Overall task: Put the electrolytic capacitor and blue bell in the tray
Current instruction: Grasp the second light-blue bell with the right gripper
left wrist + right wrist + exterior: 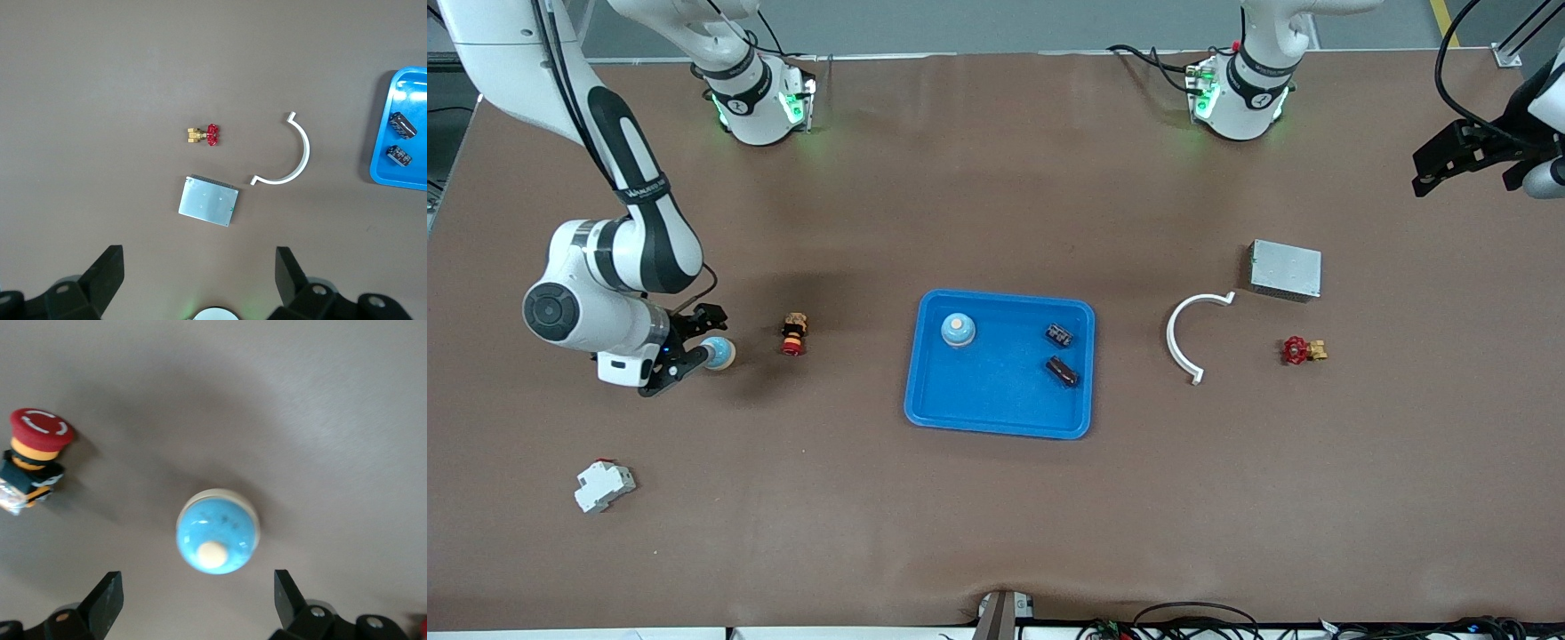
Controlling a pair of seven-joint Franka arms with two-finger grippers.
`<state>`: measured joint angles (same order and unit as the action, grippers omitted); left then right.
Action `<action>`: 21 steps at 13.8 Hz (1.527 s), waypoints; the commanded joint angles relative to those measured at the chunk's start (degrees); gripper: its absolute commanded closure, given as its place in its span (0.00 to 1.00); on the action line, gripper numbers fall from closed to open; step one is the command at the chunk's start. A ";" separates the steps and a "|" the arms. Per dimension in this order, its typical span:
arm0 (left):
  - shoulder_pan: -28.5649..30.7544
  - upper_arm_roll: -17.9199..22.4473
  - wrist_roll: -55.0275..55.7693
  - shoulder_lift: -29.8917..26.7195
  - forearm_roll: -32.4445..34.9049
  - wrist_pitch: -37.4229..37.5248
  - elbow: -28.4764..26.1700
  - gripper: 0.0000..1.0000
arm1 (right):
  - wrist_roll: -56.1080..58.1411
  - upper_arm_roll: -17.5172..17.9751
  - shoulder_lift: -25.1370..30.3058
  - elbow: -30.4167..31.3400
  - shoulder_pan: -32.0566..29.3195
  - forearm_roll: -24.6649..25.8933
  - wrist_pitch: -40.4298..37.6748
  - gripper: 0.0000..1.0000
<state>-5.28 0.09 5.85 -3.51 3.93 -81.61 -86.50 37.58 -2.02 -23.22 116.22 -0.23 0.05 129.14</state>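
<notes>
right gripper, jaws wide and empty, nears a blue bell for pickup; tray holds another bell and two capacitors; left gripper, open and empty, waits.

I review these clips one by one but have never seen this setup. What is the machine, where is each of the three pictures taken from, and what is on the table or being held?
Two robot arms stand at a brown table. The wide picture looks down from a camera facing them; the other two come from cameras on each arm's wrist.

In the middle lies the blue tray, already holding a blue bell and two dark electrolytic capacitors.

Toward the right arm's end lie a second blue bell, a red emergency-stop button and a white circuit breaker. Toward the left arm's end lie a white curved bracket, a metal box and a red-handled brass valve.

The right hand is open near the second bell, not gripping it. The left hand waits open, raised at its table end. Nothing is held.
</notes>
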 commanded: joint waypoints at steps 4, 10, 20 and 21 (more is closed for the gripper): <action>-0.08 -0.01 -0.67 -0.18 -1.03 0.05 0.28 0.00 | 2.85 0.88 -3.23 -0.73 -1.97 0.74 4.36 0.00; -0.16 -0.01 -0.49 0.26 -0.85 -0.30 0.46 0.00 | 2.23 1.05 -5.16 -0.38 -1.53 0.39 5.68 0.00; -0.08 -0.09 -0.58 -0.44 -1.11 -0.48 0.37 0.00 | 2.23 1.14 -5.78 0.06 -1.44 0.39 5.86 0.00; -0.08 -0.09 -0.32 -0.35 -1.11 -0.48 0.28 0.00 | 2.23 1.14 -5.78 0.06 -1.53 0.30 5.86 0.00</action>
<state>-5.36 0.06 5.86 -3.42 3.92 -81.91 -86.32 39.88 -1.31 -28.93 116.23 -1.34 0.06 134.78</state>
